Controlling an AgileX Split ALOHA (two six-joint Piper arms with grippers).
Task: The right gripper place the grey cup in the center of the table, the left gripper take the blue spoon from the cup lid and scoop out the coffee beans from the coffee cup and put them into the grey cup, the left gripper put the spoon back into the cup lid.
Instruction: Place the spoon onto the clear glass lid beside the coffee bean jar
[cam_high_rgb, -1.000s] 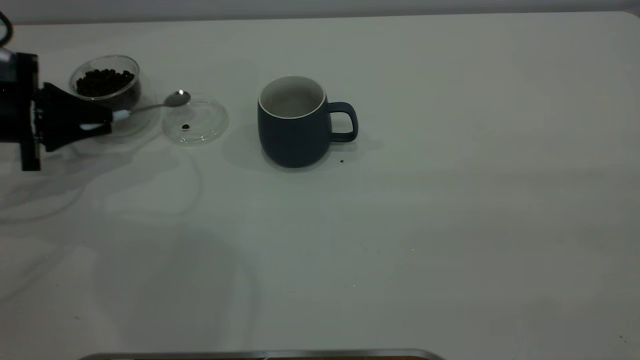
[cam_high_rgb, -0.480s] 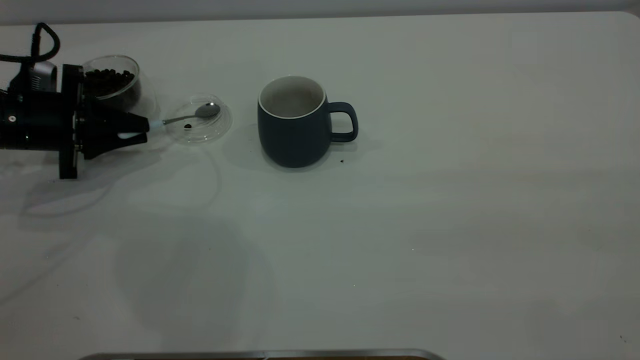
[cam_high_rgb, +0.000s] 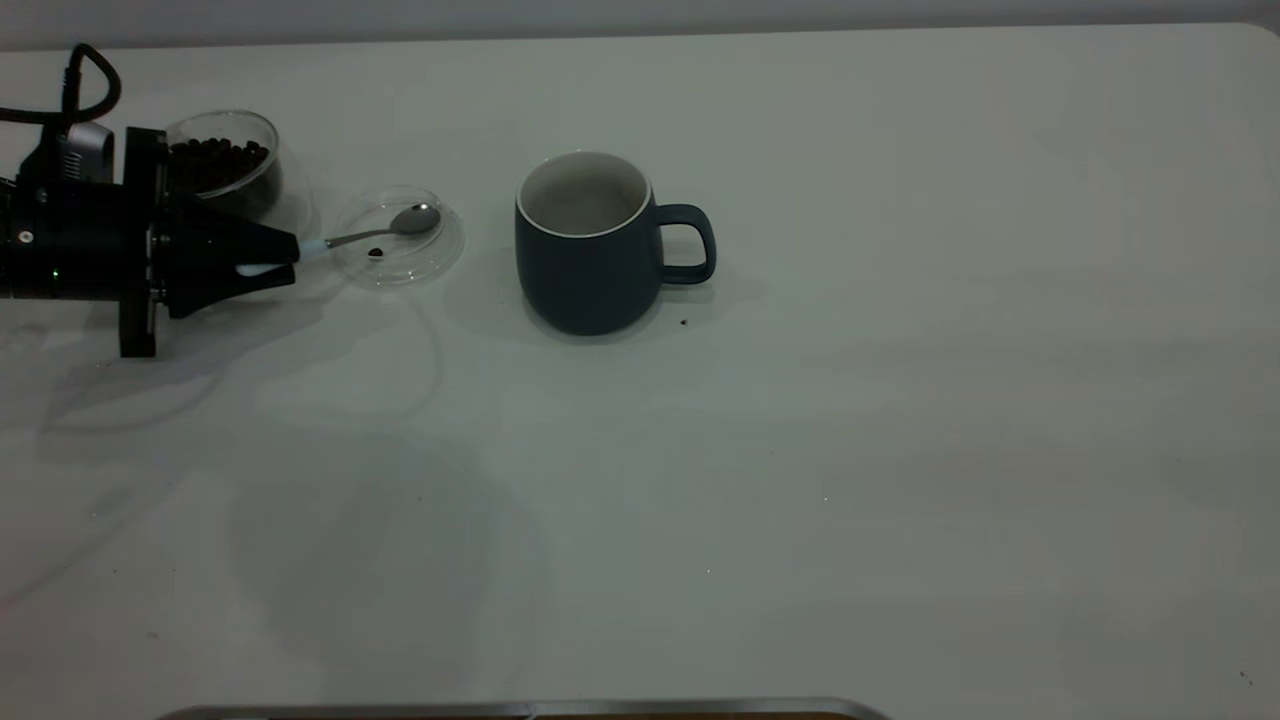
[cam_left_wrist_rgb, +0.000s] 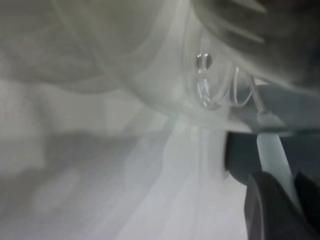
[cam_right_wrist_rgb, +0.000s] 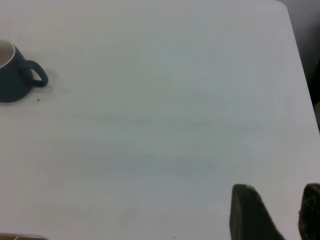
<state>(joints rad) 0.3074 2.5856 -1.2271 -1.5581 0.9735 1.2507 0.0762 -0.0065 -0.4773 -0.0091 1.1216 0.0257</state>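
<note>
The grey cup (cam_high_rgb: 588, 243) stands upright at the table's centre, handle to the right; it also shows in the right wrist view (cam_right_wrist_rgb: 15, 72). My left gripper (cam_high_rgb: 285, 257) is at the far left, shut on the pale handle of the blue spoon (cam_high_rgb: 370, 234). The spoon's metal bowl lies over the clear cup lid (cam_high_rgb: 435, 255), which holds one coffee bean (cam_high_rgb: 373, 253). The coffee cup (cam_high_rgb: 225, 165) with coffee beans (cam_high_rgb: 215, 160) stands behind the gripper. In the left wrist view the spoon handle (cam_left_wrist_rgb: 272, 157) runs between my fingers (cam_left_wrist_rgb: 267, 210). My right gripper (cam_right_wrist_rgb: 280, 212) is open and empty, far from the cup.
One stray bean (cam_high_rgb: 684, 322) lies on the table (cam_high_rgb: 900, 400) just right of the grey cup. A metal edge (cam_high_rgb: 520, 709) runs along the table's front.
My left gripper moved right with the spoon, bringing the spoon's bowl from the lid's left rim to over the lid. It has barely moved in the last half second.
</note>
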